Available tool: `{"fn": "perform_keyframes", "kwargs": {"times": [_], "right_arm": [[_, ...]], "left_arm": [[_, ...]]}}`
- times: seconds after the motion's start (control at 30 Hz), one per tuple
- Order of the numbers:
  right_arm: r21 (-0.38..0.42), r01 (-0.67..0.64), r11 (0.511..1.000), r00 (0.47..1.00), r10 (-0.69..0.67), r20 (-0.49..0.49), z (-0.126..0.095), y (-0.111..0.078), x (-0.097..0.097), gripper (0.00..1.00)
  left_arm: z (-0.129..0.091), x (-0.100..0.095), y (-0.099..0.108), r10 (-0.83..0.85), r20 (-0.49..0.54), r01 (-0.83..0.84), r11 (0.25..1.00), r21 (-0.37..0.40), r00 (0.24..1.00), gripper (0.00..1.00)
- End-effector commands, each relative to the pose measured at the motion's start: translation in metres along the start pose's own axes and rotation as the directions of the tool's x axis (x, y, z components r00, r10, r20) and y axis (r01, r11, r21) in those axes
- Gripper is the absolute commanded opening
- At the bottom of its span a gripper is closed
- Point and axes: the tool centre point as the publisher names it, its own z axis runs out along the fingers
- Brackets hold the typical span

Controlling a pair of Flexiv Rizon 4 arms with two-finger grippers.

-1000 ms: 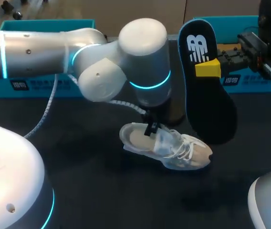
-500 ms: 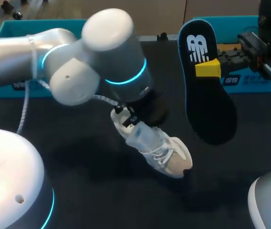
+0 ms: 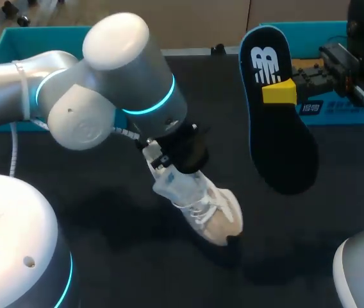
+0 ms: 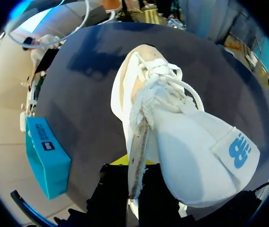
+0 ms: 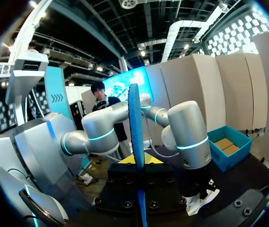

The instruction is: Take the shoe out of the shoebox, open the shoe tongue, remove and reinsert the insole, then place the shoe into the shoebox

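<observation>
Your left gripper [image 4: 133, 176] pinches only the thin collar rim of the shoe [image 4: 172, 127], which hangs toe-down over the counter [image 3: 105, 212]; it may slip out or twist. Your right gripper [image 3: 278, 92] clamps the insole [image 3: 278, 147], raised well apart.

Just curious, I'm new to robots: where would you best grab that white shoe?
Likely the heel collar of the shoe, from above its opening: that thin rim is easy to pinch, as the left gripper holds it. The toe is broad and rounded.
</observation>
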Motion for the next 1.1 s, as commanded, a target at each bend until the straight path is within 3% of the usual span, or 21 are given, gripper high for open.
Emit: {"fn": "perform_keyframes", "kwargs": {"times": [0.03, 0.17, 0.33, 1.1], "right_arm": [[0.006, -0.001, 1.0, 1.0, 0.001, -0.003, 0.002, 0.002, -0.003, 0.0], [0.006, -0.001, 1.0, 1.0, 0.001, -0.003, 0.002, 0.002, -0.003, 0.0], [0.006, -0.001, 1.0, 1.0, 0.001, -0.003, 0.002, 0.002, -0.003, 0.0], [0.006, -0.001, 1.0, 1.0, 0.001, -0.003, 0.002, 0.002, -0.003, 0.0]], "left_arm": [[-0.01, 0.001, 0.006, 0.173, -0.064, -0.169, 0.984, 0.064, 0.983, 0.0], [-0.013, 0.003, 0.008, 0.264, -0.103, -0.253, 0.961, 0.108, 0.959, 0.0], [-0.011, 0.011, 0.004, 0.315, -0.115, -0.306, 0.948, 0.091, 0.942, 0.0], [0.029, 0.038, -0.039, 0.442, -0.228, -0.417, 0.896, 0.152, 0.867, 0.0]]}}
